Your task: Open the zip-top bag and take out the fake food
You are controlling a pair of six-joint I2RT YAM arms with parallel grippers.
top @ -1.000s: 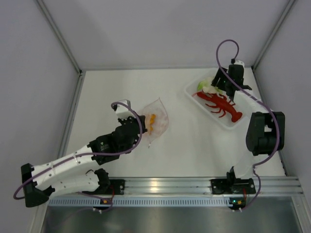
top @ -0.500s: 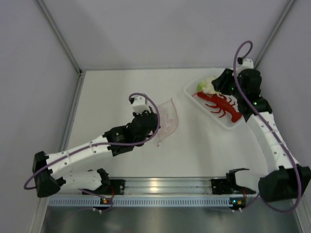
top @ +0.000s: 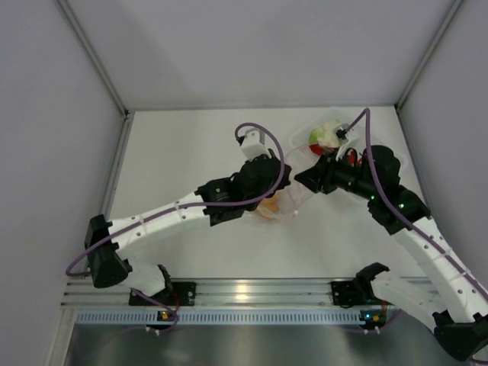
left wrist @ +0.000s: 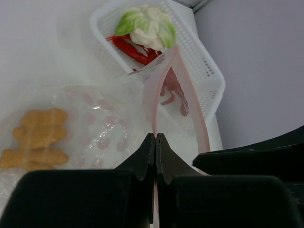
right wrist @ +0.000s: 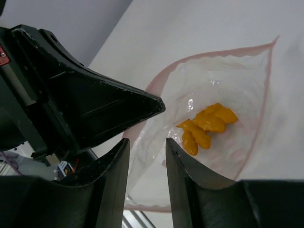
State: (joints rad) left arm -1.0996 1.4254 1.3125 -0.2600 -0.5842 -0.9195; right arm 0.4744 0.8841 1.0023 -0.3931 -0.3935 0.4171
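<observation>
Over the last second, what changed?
The left gripper, shut on the zip-top bag, carried it right toward the tray. The right gripper left the tray and swung to the bag's mouth, jaws narrowing. Unchanged: orange piece in bag, lobster and leafy piece in tray.

Left arm point(top: 169, 214) jaws pinched shut, right arm point(top: 415, 229) jaws parted.

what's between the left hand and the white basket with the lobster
The zip-top bag, its pink strip pinched in the left hand; left wrist view shows it.
</observation>
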